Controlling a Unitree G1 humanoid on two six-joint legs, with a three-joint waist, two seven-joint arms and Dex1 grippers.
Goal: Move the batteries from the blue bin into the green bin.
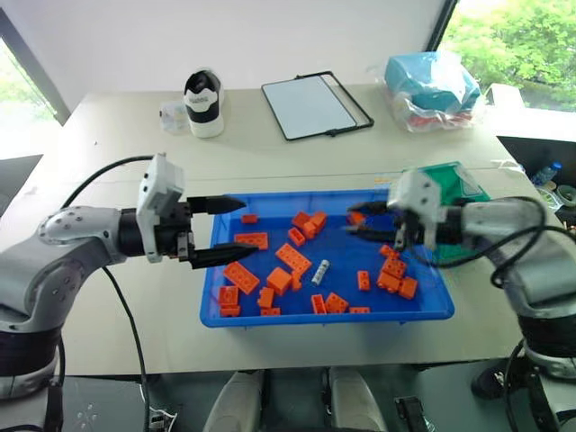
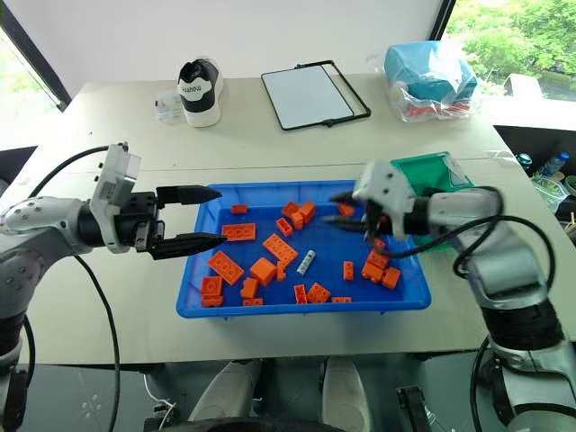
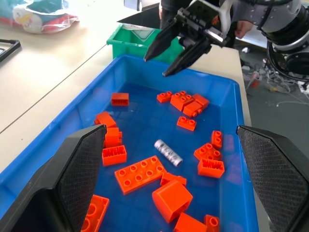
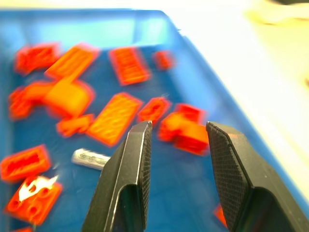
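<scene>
Left tool (image 1: 220,231): black fingers spread wide, empty, at bin's left rim | shallow glossy bright-blue plastic bin (image 1: 212,286): one small silvery-grey cylindrical battery (image 1: 319,272) left among studded orange bricks (image 1: 292,258) | right tool (image 3: 166,57): fingers partly apart, nothing visibly held, above bin | deep green plastic bin (image 2: 430,170): contents hidden; transfer unfinished.
</scene>
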